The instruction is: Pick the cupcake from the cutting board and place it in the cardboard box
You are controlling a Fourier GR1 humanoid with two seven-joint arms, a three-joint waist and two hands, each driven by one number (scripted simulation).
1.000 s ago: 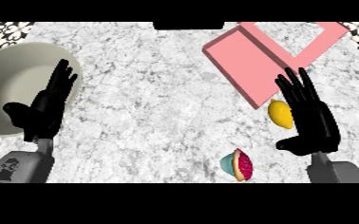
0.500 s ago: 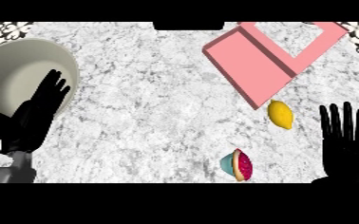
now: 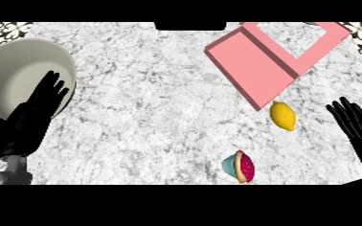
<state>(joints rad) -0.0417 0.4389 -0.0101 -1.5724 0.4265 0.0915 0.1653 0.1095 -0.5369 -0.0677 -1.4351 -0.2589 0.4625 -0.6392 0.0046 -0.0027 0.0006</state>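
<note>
The cupcake (image 3: pixel 240 167) lies tipped on its side on the marble desk (image 3: pixel 155 105), teal wrapper toward the left robot hand and pink frosted top toward the right one. It sits on bare desk, not on any board that can be seen. It is well to the inside of the right robot hand (image 3: pixel 348 119) and a little nearer the robot than it; the left robot hand (image 3: pixel 39 106) is far across the desk from it.

It is likely light and soft: the frosting would smear and the cake crush under pinching, and the paper wrapper gives little purchase. The better hold is probably around the wrapper's sides, thumb opposite the fingers, keeping off the pink top. Lying tilted, it may roll when touched.

The right robot hand shows only at the view's right edge, fingers straight and spread, pointing away from the robot, holding nothing. A lemon (image 3: pixel 283 115) lies just inside of it, between it and the pink box (image 3: pixel 254 69), which sits farther out, open side up. The left robot hand is likewise open, fingers straight and up, resting over the near rim of a pale bowl (image 3: pixel 32 72), empty.

Judging by this, the grasp is not yet begun.
</note>
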